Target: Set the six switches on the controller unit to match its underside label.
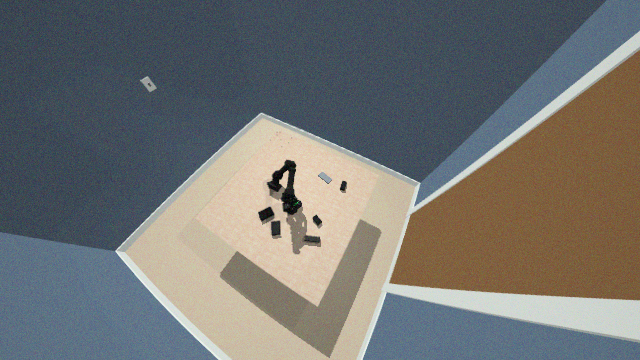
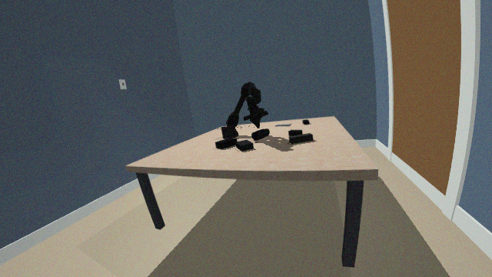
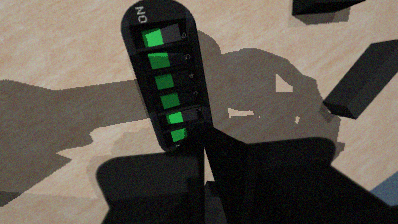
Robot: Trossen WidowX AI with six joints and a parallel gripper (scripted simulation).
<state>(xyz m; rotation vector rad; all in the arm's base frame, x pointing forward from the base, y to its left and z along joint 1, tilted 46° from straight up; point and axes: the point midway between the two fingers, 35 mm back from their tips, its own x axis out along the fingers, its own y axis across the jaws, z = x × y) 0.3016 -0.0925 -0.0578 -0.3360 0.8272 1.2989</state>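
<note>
The hand, fingers pressed together on nothing, hovers over the near end of the switch-bearing controller unit, which lies switches-up on the table. Switch-setting appears in hand; the next move likely calls for aligning the closed tips above one rocker end, then pressing straight down.

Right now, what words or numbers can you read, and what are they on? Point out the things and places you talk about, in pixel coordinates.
"ON": on the rounded end of the dark switch unit [image 1: 297, 204] [image 2: 260, 134] [image 3: 159, 90], upside down in the wrist view.
Small marks beside the green-ended switches on that unit: probably numbers, too small and blurred to read.
The other dark blocks, the pale flat piece [image 1: 325, 177] [image 2: 283, 125] and the wall plate [image 1: 148, 84] [image 2: 122, 84]: no writing that I can read.
</note>
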